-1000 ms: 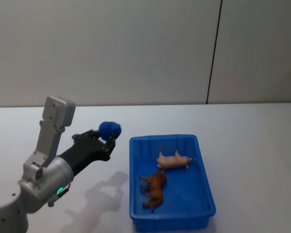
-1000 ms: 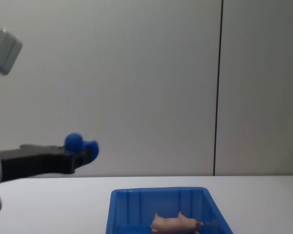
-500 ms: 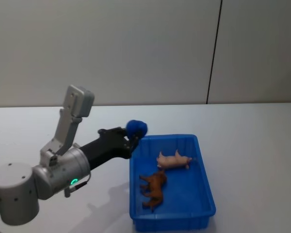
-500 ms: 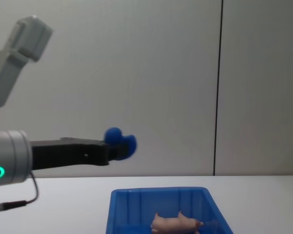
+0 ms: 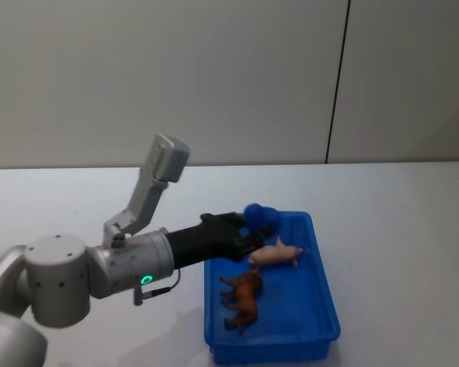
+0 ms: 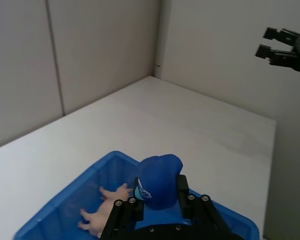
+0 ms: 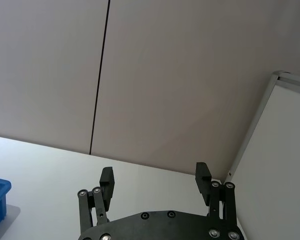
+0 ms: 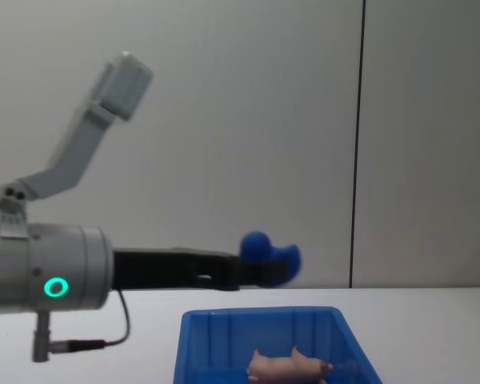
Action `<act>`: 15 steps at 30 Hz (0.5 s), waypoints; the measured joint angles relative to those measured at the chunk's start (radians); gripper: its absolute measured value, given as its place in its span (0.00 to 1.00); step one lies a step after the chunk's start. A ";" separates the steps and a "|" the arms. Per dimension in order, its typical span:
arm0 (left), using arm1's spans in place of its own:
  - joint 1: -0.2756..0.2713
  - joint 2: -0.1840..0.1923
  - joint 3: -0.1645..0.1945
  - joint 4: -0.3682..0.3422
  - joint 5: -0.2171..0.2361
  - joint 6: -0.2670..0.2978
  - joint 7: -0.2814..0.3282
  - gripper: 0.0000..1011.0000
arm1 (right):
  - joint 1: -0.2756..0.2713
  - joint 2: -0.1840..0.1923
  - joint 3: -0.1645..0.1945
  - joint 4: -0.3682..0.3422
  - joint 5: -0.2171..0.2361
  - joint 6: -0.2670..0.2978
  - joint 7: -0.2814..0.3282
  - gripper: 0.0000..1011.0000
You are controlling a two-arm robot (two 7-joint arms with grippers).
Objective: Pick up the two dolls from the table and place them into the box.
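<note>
Swinging rightward from over the bare desk (image 5: pixel 76 206), the left gripper (image 5: pixel 254 228) now hovers above the box (image 5: pixel 321 294), fingers loosening on a blue toy (image 8: pixel 270 256); both dolls, pink (image 5: pixel 274 252) and brown (image 5: pixel 242 298), already lie inside. The right gripper (image 7: pixel 155 176) hangs parked, fingers released.

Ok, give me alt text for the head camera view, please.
The left gripper, letting go of a small blue toy, reaches over the far end of the blue box. The pink doll and brown doll already lie inside it, on a white table.
</note>
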 joint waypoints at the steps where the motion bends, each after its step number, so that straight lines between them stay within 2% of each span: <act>1: -0.009 -0.007 0.003 0.014 0.002 0.003 -0.013 0.40 | 0.000 0.000 0.000 0.000 0.000 0.000 0.000 0.99; 5: -0.052 -0.037 0.020 0.084 0.016 0.017 -0.096 0.52 | 0.000 0.000 0.000 0.000 0.000 0.000 0.000 0.99; 6: -0.052 -0.037 0.020 0.084 0.016 0.017 -0.096 0.52 | 0.000 0.000 0.000 0.000 0.000 0.000 0.000 0.99; 9: -0.090 -0.063 0.033 0.146 0.028 0.026 -0.162 0.64 | 0.000 0.000 0.000 0.000 0.000 0.000 0.000 0.99; 10: -0.098 -0.068 0.036 0.160 0.031 0.028 -0.175 0.64 | 0.000 0.000 0.000 0.000 0.000 0.000 0.000 0.99; 12: -0.113 -0.077 0.041 0.182 0.036 0.032 -0.205 0.76 | 0.000 0.000 0.000 0.000 0.000 0.000 0.000 0.99; 13: -0.117 -0.079 0.042 0.189 0.038 0.033 -0.213 0.76 | 0.000 0.000 0.000 0.000 0.000 0.000 0.000 0.99; 15: -0.124 -0.083 0.045 0.200 0.041 0.034 -0.226 0.83 | 0.000 0.000 0.000 0.000 0.000 0.000 0.000 0.99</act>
